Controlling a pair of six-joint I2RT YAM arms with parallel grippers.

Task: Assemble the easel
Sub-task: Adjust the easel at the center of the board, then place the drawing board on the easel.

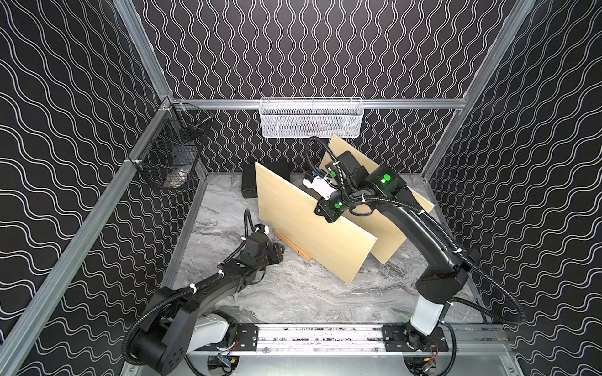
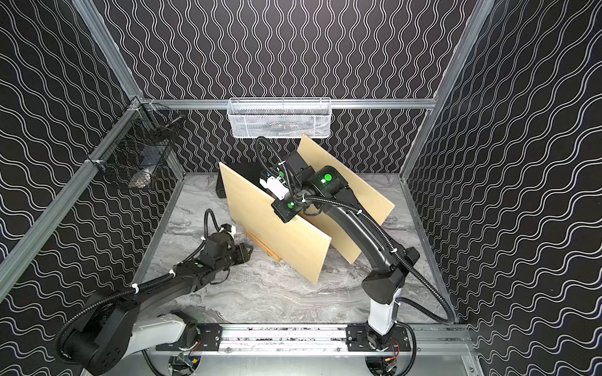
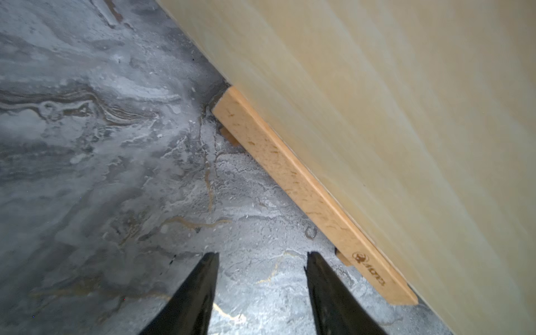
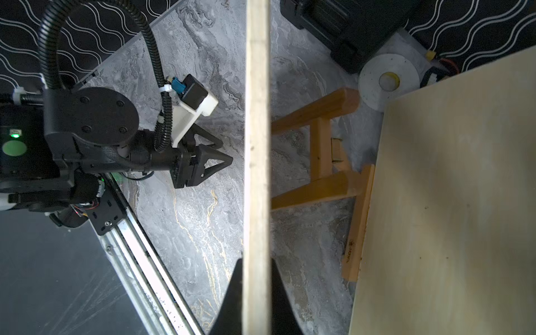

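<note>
Across the middle of the worktop (image 1: 286, 302) the front board (image 1: 309, 228) stands tilted, right gripper (image 4: 256, 265) clamped on its top edge. Close behind, the rear board (image 4: 449, 203); the easel frame (image 4: 319, 139) fills the lane between. Its ledge strip (image 3: 304, 188) bars the low route ahead of the left gripper (image 3: 262, 256), jaws parted over bare worktop. Open room on the left side and along the front. At the rear, black box (image 1: 249, 185) and white disc (image 4: 388, 81) crowd the passage.

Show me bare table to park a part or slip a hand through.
Widest bare marble: between the near panel and front rail. Smaller patch by the left wall, beyond the left claw. Crowded: behind that panel, with easel frame, black box, white disc.
</note>
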